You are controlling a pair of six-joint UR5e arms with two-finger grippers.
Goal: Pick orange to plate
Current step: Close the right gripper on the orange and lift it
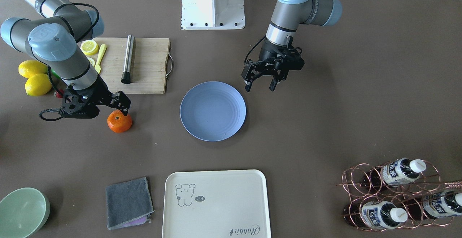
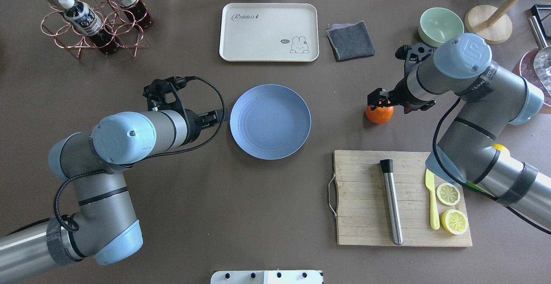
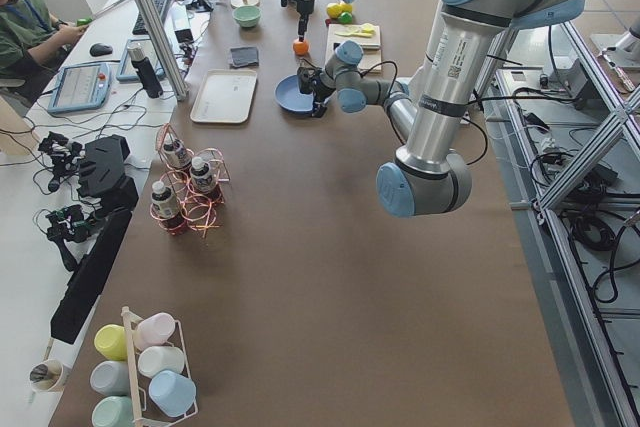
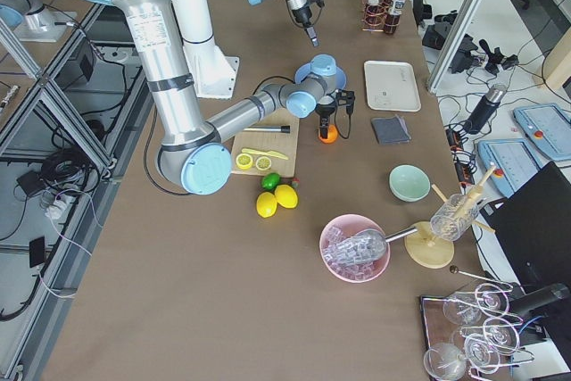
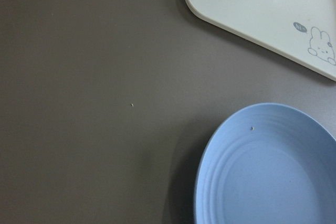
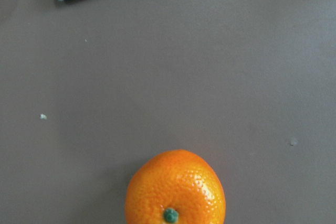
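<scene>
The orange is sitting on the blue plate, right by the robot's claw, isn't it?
Not quite. The orange is by the right gripper, but it sits on the brown table, beside the light blue plate, which is empty. The exterior front-facing view shows this.

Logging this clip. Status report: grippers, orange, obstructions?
Left gripper open, empty, beside round light-blue plate. Right gripper over small round orange on brown table, jaws open. Nothing between orange and plate.
</scene>
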